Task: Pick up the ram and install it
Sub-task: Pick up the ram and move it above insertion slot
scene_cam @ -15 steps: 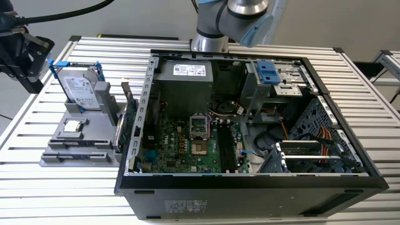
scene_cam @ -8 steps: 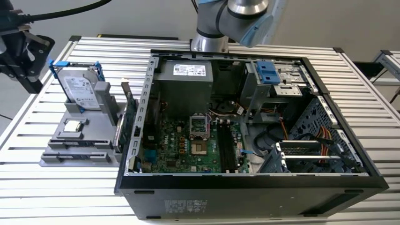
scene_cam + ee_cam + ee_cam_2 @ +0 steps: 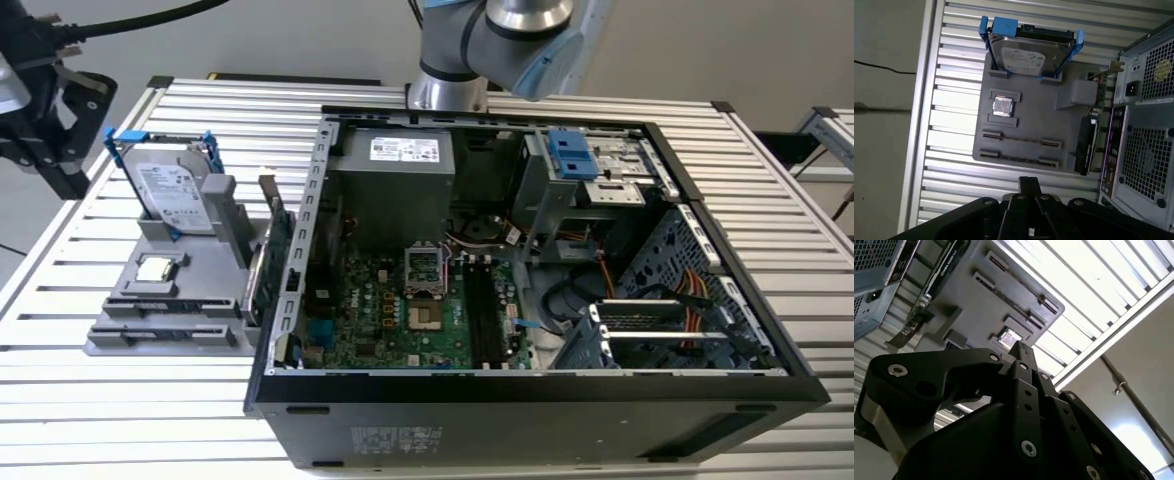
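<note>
I am at the start of the pick: nothing is in my end effector [image 3: 1029, 183], and its tips are drawn together into a single narrow point, as both wrist views show. I hang over the slatted desk [image 3: 120, 420], near the gray holder [image 3: 1039, 125] that lies at the exterior view's left of the open computer case [image 3: 534, 385].

The ram [image 3: 1021, 139] stands on its edge in one of the holder's slotted cradles, so in the first wrist view it reads as a thin line between two clips. It sits on the near side of the processor chip [image 3: 1002, 106]; the hard drive [image 3: 1024, 55] stands upright at the holder's far end. I am well apart from the ram, not touching it.

As I judge it, a grasp calls for spreading the tips, turning them square across the thin board and coming down over its middle. The long black memory slots [image 3: 483, 315] on the board inside the case look unfilled, so installing has not begun.
</note>
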Motion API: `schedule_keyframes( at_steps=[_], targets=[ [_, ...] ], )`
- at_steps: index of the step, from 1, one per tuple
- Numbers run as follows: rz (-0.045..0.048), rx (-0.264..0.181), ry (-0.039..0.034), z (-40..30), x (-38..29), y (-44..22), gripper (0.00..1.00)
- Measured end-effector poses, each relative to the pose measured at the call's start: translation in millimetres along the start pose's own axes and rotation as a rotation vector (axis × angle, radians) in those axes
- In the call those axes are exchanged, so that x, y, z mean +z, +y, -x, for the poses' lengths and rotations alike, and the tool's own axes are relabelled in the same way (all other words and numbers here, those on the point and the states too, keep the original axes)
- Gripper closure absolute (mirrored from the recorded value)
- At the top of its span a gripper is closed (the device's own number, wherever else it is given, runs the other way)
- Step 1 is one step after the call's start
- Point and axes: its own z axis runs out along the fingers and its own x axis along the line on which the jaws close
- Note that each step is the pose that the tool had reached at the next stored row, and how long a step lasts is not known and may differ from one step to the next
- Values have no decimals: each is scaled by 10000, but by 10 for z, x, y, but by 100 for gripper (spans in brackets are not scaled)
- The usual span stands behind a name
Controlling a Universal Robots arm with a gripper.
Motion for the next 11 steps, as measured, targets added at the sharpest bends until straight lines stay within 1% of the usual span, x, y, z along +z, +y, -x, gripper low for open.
schedule_keyframes(
  at_steps=[11],
  targets=[
    [-12, -1275, 58, 0, 0, 0, 100]
  ],
)
